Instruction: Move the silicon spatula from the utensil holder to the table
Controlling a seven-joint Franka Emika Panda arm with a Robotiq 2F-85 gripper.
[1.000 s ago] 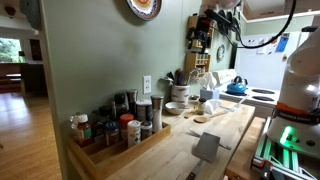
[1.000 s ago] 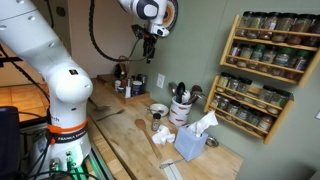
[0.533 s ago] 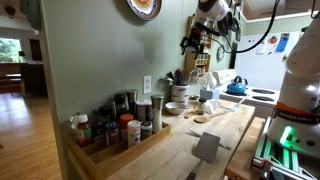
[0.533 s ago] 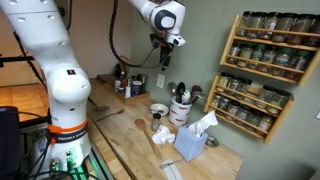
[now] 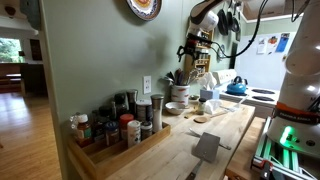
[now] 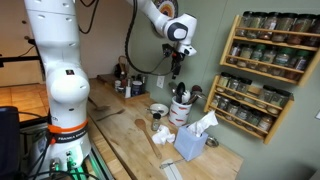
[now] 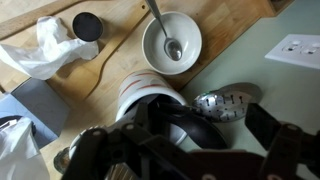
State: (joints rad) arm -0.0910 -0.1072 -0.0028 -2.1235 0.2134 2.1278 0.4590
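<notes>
The utensil holder (image 6: 181,110), a pale crock, stands on the wooden table (image 6: 118,122) by the green wall; it also shows in an exterior view (image 5: 178,92). Dark utensil heads (image 6: 180,92) stick out of it. From above, in the wrist view, the utensil holder (image 7: 140,92) holds dark utensils (image 7: 185,128) and a slotted metal spoon (image 7: 226,103); I cannot tell which one is the silicon spatula. My gripper (image 7: 190,150) is open, its fingers above the holder's top without touching anything. It hangs just above the holder in both exterior views (image 6: 178,68) (image 5: 190,50).
A pale bowl (image 7: 172,42) with a spoon sits beside the holder. A tissue box (image 6: 192,142), crumpled paper (image 7: 50,45) and a wooden utensil (image 6: 147,140) lie on the table. A spice rack (image 6: 262,60) hangs on the wall. A spice tray (image 5: 112,132) and a flat grey piece (image 5: 208,147) are nearer.
My arm has swung along the wall toward the utensil holder and come down, so the gripper now hangs right over it. Nothing on the table has moved.
</notes>
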